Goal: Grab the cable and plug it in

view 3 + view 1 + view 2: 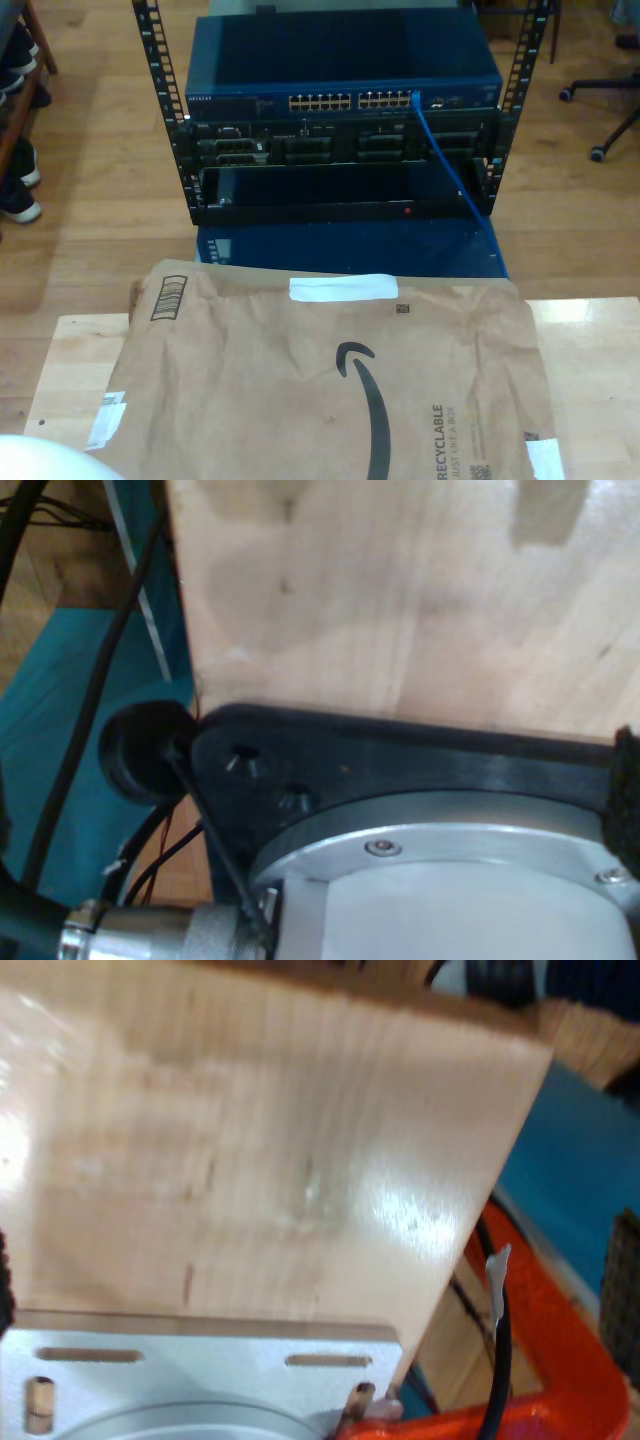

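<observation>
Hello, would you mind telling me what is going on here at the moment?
Nothing is being handled right now. The blue cable has one end in a port on the network switch in the rack and hangs down in front of it. A brown paper mailer lies on the wooden table. My wrist views look at bare tabletop, and both my grippers are open.

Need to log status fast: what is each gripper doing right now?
My first gripper: open; its wrist view looks at an arm base on the wooden table.
My second gripper: open too.
</observation>
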### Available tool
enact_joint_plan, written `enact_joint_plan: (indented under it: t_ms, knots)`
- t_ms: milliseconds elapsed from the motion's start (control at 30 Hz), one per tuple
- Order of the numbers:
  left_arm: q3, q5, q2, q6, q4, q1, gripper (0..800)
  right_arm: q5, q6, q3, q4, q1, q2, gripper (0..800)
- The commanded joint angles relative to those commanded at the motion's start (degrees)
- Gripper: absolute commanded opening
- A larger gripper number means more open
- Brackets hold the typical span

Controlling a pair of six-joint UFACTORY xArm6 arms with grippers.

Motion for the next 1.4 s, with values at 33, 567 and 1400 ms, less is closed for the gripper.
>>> enact_joint_plan:
  t_ms: [33, 567, 1400]
  knots:
    - [0.00, 0.09, 0.00, 0.00, 0.00, 0.00, 800, -1.32, 0.09, 0.44, 0.09, -0.09, 1.05, 797]
    - [0.00, 0.00, 0.00, 0.00, 0.00, 0.00, 800, -6.42, 0.09, 2.29, 1.67, -0.26, 4.92, 797]
    - [0.00, 0.00, 0.00, 0.00, 0.00, 0.00, 800, -6.42, 0.09, 2.29, 1.67, -0.35, 4.92, 797]
